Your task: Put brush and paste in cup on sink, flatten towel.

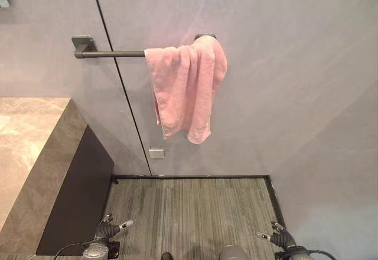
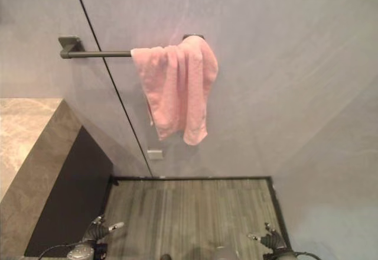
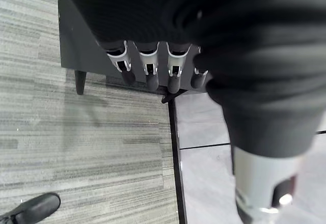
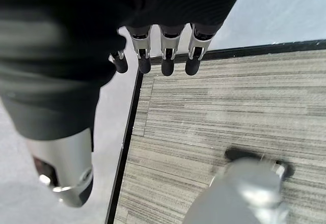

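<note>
A pink towel [image 1: 186, 88] hangs bunched up over the right end of a dark wall bar [image 1: 109, 54], its folds crowded together and its lower corners uneven. My left hand [image 1: 109, 230] is low at the bottom left, well below the towel, fingers straight and holding nothing. My right hand [image 1: 277, 234] sits low at the bottom right, likewise empty with relaxed fingers. In the wrist views the left hand's fingers [image 3: 147, 68] and the right hand's fingers [image 4: 165, 56] point down over the floor.
A brown stone counter [image 1: 29, 153] with a dark side panel [image 1: 77, 195] stands at the left. Grey striped carpet [image 1: 189, 213] covers the floor below the towel, edged by a black strip. A small wall outlet [image 1: 156, 153] sits under the towel.
</note>
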`<state>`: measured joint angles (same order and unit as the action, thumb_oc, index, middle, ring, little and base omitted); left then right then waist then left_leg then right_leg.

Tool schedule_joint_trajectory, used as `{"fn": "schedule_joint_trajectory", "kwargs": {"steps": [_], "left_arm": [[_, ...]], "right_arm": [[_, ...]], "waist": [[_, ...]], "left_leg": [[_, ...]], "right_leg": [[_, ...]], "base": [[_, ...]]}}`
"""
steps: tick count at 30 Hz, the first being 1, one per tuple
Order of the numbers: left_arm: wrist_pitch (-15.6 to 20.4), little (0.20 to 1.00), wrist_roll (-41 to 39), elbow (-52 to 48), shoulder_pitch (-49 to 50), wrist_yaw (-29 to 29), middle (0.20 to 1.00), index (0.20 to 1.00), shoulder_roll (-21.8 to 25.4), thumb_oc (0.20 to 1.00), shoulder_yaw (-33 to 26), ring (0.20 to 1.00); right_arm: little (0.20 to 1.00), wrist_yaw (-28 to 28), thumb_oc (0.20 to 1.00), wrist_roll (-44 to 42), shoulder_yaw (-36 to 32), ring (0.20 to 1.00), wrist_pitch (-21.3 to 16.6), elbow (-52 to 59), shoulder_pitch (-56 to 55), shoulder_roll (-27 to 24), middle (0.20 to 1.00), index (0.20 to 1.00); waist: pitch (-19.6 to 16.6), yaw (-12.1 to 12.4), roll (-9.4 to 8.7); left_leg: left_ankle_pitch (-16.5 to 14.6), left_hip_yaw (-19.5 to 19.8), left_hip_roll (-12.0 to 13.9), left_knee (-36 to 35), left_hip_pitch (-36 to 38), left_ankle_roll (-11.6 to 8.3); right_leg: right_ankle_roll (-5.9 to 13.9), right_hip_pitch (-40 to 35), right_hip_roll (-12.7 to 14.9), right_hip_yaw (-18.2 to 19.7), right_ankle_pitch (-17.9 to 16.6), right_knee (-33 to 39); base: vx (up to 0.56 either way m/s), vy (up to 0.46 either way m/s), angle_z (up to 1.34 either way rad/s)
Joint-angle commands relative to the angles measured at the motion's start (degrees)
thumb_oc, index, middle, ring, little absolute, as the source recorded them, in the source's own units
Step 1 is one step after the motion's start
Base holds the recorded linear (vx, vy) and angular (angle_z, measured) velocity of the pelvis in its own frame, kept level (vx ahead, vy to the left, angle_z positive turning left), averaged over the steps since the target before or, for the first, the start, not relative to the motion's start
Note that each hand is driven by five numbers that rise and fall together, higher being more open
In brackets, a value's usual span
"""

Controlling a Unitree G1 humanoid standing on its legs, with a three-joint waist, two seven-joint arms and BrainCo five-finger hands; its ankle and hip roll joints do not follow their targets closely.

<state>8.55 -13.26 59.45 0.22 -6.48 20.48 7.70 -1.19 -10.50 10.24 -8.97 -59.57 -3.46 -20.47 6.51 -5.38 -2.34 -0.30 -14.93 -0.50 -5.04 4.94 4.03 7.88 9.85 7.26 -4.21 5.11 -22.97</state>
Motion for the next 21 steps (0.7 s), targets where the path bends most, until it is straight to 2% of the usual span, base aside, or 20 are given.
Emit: {"fn": "schedule_joint_trajectory", "kwargs": {"steps": [1,4,7,9,10,12,14,15,16,17,18,19,20,21], "left_arm": [[1.73,1.0,1.78,-2.74,-1.11,0.27,1.0,1.0,2.11,1.0,0.88,1.0],[1.81,1.0,1.95,-2.87,-2.06,0.24,1.0,1.0,1.83,1.0,1.8,1.0],[1.74,1.0,2.24,-3.18,-3.31,-0.05,1.0,1.0,1.34,1.0,2.8,1.0],[1.81,1.0,2.2,-3.85,-3.03,0.02,1.0,1.0,0.87,1.0,3.02,1.0],[1.86,1.0,2.02,-4.08,-3.2,0.22,1.0,1.0,0.27,1.0,3.71,1.0],[2.07,1.0,1.85,-4.21,-3.49,0.32,1.0,1.0,0.06,1.0,3.87,1.0],[2.13,1.0,1.87,-4.41,-4.12,0.26,1.0,1.0,-0.42,1.0,4.6,1.0],[2.3,1.0,1.71,-4.88,-4.76,0.15,1.0,1.0,-0.67,1.0,5.2,1.0],[2.33,1.0,0.92,-5.17,-5.34,-0.46,1.0,1.0,-0.84,1.0,6.09,1.0],[2.33,1.0,0.91,-5.17,-5.35,-0.46,1.0,1.0,-0.84,1.0,6.1,1.0],[2.31,1.0,0.3,-5.32,-5.66,-0.48,1.0,1.0,-0.8,1.0,6.44,1.0],[2.31,1.0,0.3,-5.32,-5.66,-0.48,1.0,1.0,-0.8,1.0,6.44,1.0],[2.45,1.0,0.28,-4.96,-5.45,-0.96,1.0,1.0,-0.5,1.0,6.43,1.0],[2.63,1.0,-0.02,-3.78,-5.47,-1.77,1.0,1.0,-0.77,1.0,6.35,1.0]], "right_arm": [[1.0,-0.68,1.0,-2.01,0.05,1.0,-2.5,-0.07,0.98,-0.88,1.0,1.0],[1.0,-0.35,1.0,-2.41,0.42,1.0,-2.55,-0.17,0.39,-1.04,1.0,1.0],[1.0,-0.29,1.0,-1.61,0.9,1.0,-2.39,-0.29,-0.06,-1.3,1.0,1.0],[1.0,-0.33,1.0,-1.33,0.58,1.0,-2.26,-0.46,-0.76,-1.56,1.0,1.0],[1.0,-0.47,1.0,-1.62,0.04,1.0,-2.11,-1.08,-0.95,-1.92,1.0,1.0],[1.0,-0.55,1.0,-1.95,-0.46,1.0,-2.26,-0.98,-0.98,-2.21,1.0,1.0],[1.0,-0.65,1.0,-2.58,-1.01,1.0,-2.29,-0.89,-0.99,-2.8,1.0,1.0],[1.0,-0.91,1.0,-2.93,-1.35,1.0,-2.31,-0.43,-0.89,-3.6,1.0,1.0],[1.0,-1.58,1.0,-2.91,-1.41,1.0,-2.27,-0.63,-0.44,-4.1,1.0,1.0],[1.0,-1.58,1.0,-2.91,-1.42,1.0,-2.28,-0.64,-0.43,-4.09,1.0,1.0],[1.0,-1.92,1.0,-2.88,-1.51,1.0,-2.33,-0.63,-0.44,-4.06,1.0,1.0],[1.0,-1.92,1.0,-2.88,-1.51,1.0,-2.33,-0.63,-0.44,-4.06,1.0,1.0],[1.0,-2.67,1.0,-2.73,-1.54,1.0,-2.27,-0.19,-0.95,-4.18,1.0,1.0],[1.0,-3.41,1.0,-2.04,-1.2,1.0,-2.27,-0.15,-0.66,-4.45,1.0,1.0]], "waist": [[-0.5,-1.99,0.35],[0.26,-3.36,0.11],[0.46,-4.49,-0.17],[-0.37,-4.46,-0.24],[-0.87,-4.89,-0.11],[-0.98,-5.05,-0.04],[-0.76,-5.27,-0.32],[0.35,-4.96,-0.61],[1.14,-4.41,-1.03],[1.15,-4.44,-0.96],[0.78,-5.09,-1.22],[0.77,-5.08,-1.23],[-0.07,-4.5,-1.38],[-0.42,-3.85,-0.29]], "left_leg": [[0.04,2.39,0.64,4.28,-4.46,-3.22],[-1.0,3.08,-0.14,5.16,-3.62,-3.09],[-1.6,3.54,-0.46,6.4,-3.0,-2.95],[-2.09,3.01,-0.68,6.52,-2.54,-3.06],[-2.62,2.98,-0.9,8.12,-2.97,-3.53],[-3.05,2.7,-0.93,10.48,-3.71,-4.0],[-1.48,2.37,-0.4,18.33,-7.24,-5.97],[2.56,3.49,0.32,28.51,-12.22,-9.9],[4.52,5.14,2.32,31.94,-15.28,-11.32],[4.4,5.22,2.4,32.17,-15.41,-11.35],[3.69,2.55,7.32,27.85,-14.39,-10.03],[3.7,2.54,7.31,27.82,-14.38,-10.02],[1.99,3.79,10.66,19.71,-13.23,-8.45],[7.8,8.94,15.34,10.96,-13.98,-10.09]], "right_leg": [[-0.53,-0.01,-4.85,-1.2,-5.27,4.73],[-0.85,2.55,-6.78,-0.23,-6.59,6.55],[-0.42,2.06,-7.13,1.79,-7.76,6.38],[-0.82,-0.13,-7.01,1.33,-6.94,8.9],[-1.42,-1.82,-7.44,2.62,-6.11,11.41],[-1.77,-2.96,-7.52,2.87,-5.75,12.99],[-2.88,-4.67,-7.33,2.86,-5.1,14.51],[-4.17,-5.91,-6.88,2.69,-4.8,15.18],[-4.4,-6.23,-6.0,2.4,-4.41,15.02],[-4.42,-6.2,-6.07,2.34,-4.37,14.98],[-3.89,-6.25,-5.11,1.98,-4.25,15.08],[-3.89,-6.24,-5.1,1.99,-4.25,15.08],[-2.87,-6.61,-3.82,3.16,-2.85,15.07],[-1.99,-6.07,-3.06,5.3,-1.24,13.73]], "base": [[0.07,0.059,-0.03],[0.08,0.023,0.11],[0.09,-0.026,0.23],[0.14,-0.062,0.06],[0.16,-0.072,-0.05],[0.08,-0.042,0.02],[0.03,-0.05,0.07],[0.02,-0.038,0.42],[0.0,-0.016,0.33],[0.04,0.046,0.25],[0.04,0.036,-0.13],[0.17,0.181,-0.01],[0.23,0.365,-0.06],[0.23,0.363,-0.11]]}}
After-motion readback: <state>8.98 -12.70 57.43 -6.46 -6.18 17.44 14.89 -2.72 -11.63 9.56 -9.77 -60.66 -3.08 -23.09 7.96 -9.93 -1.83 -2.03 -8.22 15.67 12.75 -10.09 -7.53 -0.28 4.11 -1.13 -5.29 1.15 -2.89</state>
